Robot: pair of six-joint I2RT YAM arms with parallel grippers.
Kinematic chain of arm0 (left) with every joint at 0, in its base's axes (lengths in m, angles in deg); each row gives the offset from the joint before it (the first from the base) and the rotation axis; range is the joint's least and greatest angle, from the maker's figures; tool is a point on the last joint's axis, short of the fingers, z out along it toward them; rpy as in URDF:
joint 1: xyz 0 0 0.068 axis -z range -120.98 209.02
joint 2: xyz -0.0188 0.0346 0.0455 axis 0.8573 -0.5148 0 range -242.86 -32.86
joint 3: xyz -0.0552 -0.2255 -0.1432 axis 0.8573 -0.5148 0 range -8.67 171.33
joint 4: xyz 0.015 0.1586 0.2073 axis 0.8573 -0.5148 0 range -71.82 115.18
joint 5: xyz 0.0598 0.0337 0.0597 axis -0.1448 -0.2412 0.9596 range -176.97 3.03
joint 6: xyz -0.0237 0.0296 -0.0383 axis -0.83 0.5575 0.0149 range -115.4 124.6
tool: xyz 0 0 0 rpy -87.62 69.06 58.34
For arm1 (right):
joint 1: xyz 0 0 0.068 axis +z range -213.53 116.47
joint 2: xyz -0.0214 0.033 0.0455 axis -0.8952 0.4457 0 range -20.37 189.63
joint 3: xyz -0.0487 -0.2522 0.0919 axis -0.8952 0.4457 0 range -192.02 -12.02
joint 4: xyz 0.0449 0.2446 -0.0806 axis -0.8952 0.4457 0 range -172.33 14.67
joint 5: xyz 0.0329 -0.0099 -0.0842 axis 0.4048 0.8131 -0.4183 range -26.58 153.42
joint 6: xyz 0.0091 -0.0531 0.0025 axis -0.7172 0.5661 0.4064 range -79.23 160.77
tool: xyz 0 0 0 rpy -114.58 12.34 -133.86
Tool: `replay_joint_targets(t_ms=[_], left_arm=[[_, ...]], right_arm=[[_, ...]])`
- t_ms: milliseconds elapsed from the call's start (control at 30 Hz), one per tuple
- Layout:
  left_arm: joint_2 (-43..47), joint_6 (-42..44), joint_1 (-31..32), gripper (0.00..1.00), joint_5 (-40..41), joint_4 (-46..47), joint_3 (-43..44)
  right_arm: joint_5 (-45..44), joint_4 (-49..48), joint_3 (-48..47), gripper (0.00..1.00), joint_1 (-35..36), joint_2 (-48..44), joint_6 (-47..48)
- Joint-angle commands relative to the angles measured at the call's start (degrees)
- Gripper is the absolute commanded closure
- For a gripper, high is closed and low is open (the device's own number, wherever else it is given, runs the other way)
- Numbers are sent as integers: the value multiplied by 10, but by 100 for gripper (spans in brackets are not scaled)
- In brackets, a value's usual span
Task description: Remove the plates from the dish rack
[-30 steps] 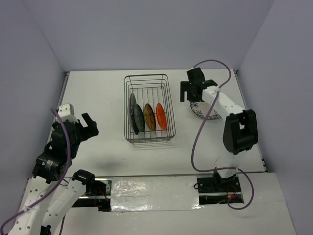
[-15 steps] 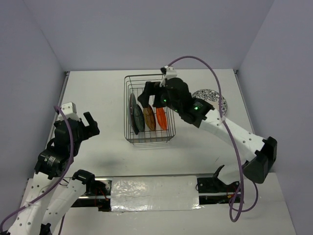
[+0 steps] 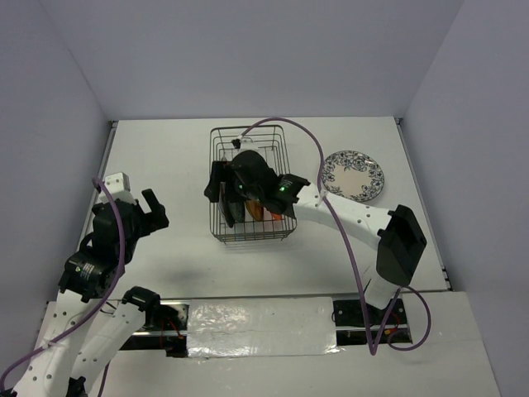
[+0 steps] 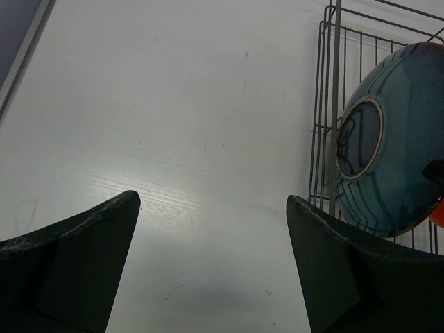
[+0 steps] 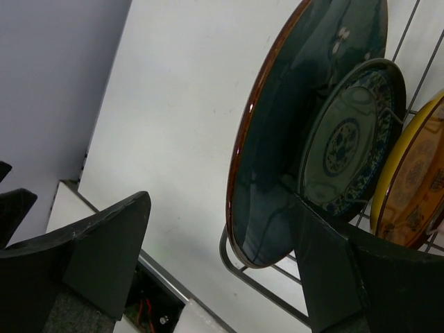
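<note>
Wire dish rack (image 3: 248,131), top view: stands on the white desk (image 3: 165,157), directly under the right gripper (image 3: 216,188) and well to the right of the left gripper (image 3: 149,211).
Right gripper, top view: hangs over the rack's left side. Its arm covers most of the plates inside, and its spread is unreadable from here.
White patterned plate (image 3: 354,175), top view: lies flat on the desk outside the rack, well to the right of the right gripper.
Left gripper, top view: fingers apart, nothing held, well apart from the rack.
Left gripper (image 4: 211,263), left wrist view: released, with only bare desk (image 4: 173,104) between its fingers (image 4: 76,257).
Large teal plate (image 4: 395,159), left wrist view: stands on edge inside the dish rack (image 4: 334,104), ahead and to the right of the gripper, foot ring facing the camera.
Orange plate (image 4: 437,211), left wrist view: a sliver behind the teal one, at the far right.
Right gripper (image 5: 215,270), right wrist view: released and spread wide.
Large teal plate (image 5: 277,139), right wrist view: reddish-brown rim, lower edge between the fingers, close to the right finger (image 5: 347,277). Whether they touch cannot be told.
Blue-patterned plate (image 5: 347,139), right wrist view: just behind the large plate, beyond the right finger.
Yellow-brown plate (image 5: 416,180), right wrist view: next slot, farther right.
</note>
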Motion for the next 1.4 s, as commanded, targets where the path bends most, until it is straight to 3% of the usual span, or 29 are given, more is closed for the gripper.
replay_joint_targets(t_ms=[0, 300, 433, 533, 600, 700, 733, 800, 900, 1033, 1367], left_arm=[[2, -3, 4, 1, 2, 20, 3], [7, -4, 4, 0, 3, 19, 2], [8, -5, 5, 0, 3, 19, 3], [10, -5, 5, 0, 4, 19, 3], [11, -6, 7, 0, 4, 19, 3], [14, -6, 7, 0, 5, 18, 3], [15, -6, 7, 1, 6, 18, 3], [16, -6, 7, 0, 6, 18, 2], [18, -7, 8, 1, 8, 18, 3], [23, -7, 9, 0, 9, 17, 3], [28, -8, 13, 1, 11, 17, 3]], right_arm=[[-18, -36, -13, 14, -1, -3, -18], [-22, -45, -23, 33, -1, 26, -41], [-28, -50, -31, 52, -1, 39, -50], [-33, -66, -21, 61, -1, 35, -68], [-39, -73, -16, 62, -1, 33, -79], [-41, -86, -13, 69, -2, 31, -86], [-39, -84, -16, 76, -2, 34, -90], [-40, -87, -18, 77, -2, 38, -96], [-38, -95, -18, 93, -1, 43, -105], [-43, -105, -12, 100, -2, 45, -121], [-23, -80, -62, 100, -1, 60, -91]])
